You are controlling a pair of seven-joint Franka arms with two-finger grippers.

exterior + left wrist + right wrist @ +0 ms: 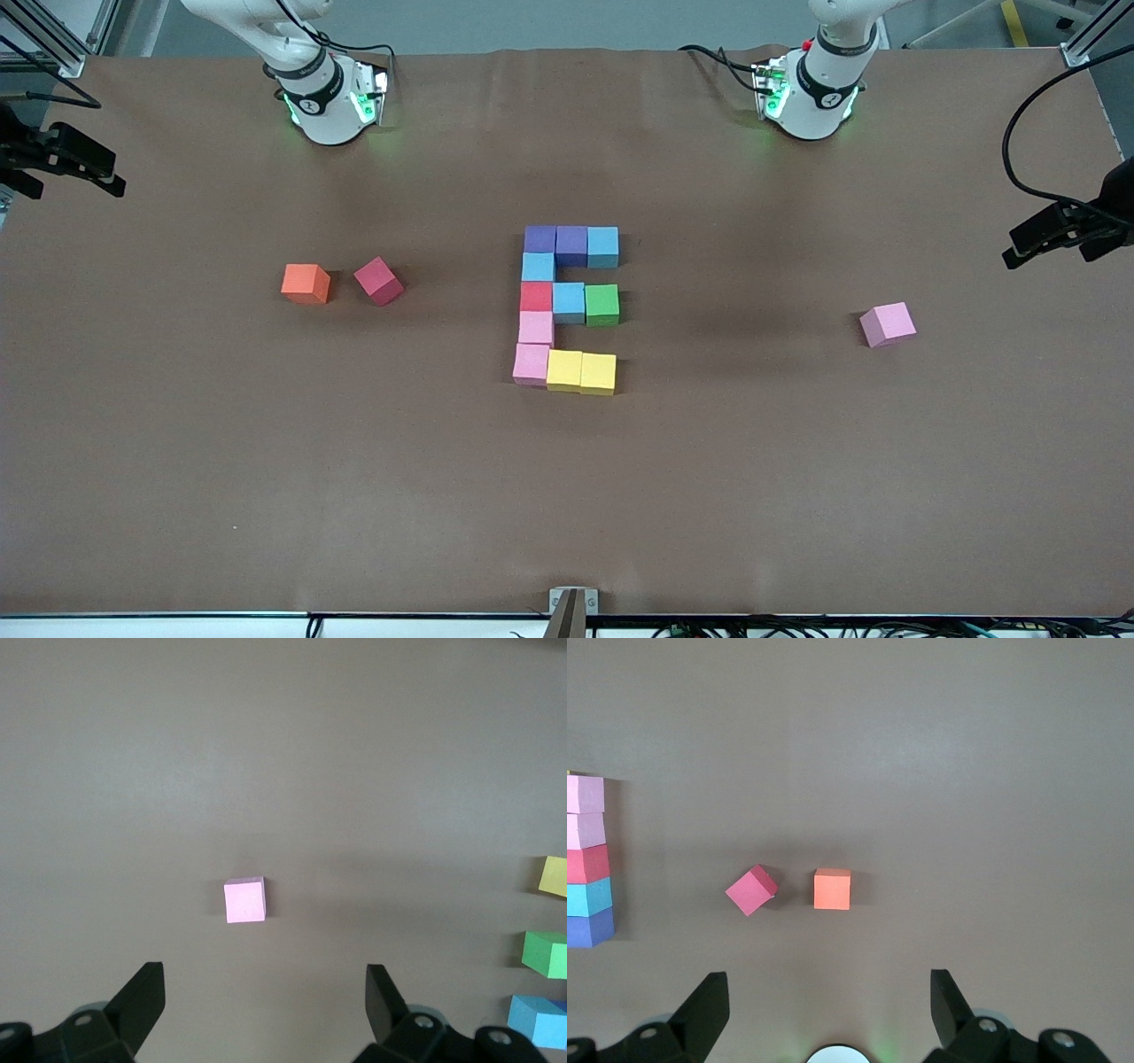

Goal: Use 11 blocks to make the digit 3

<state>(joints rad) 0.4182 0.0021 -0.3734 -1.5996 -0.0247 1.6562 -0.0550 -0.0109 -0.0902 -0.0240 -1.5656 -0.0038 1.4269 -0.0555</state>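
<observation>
No writing or label is seen on any cube or on the table point(266, 461). The digit 3 point(567, 306) is laid out mid-table from touching cubes: a top row of two purple cubes point(555, 243) and a light blue one point(603, 246); a spine of light blue, red point(536, 297) and two pink cubes; a middle prong of light blue and green point(602, 304); a bottom prong of two yellow cubes point(581, 371). A loose pink cube point(888, 323) is set well apart toward the left arm's end. An orange cube point(306, 283) and a crimson cube point(379, 281) are placed near each other toward the right arm's end, the crimson one turned askew. Wide bare brown surface is left all around, up to every edge. The left gripper point(266, 997) is held over the loose pink cube, fingers spread and empty. The right gripper point(830, 997) is held over the orange and crimson cubes, fingers likewise spread and empty.
</observation>
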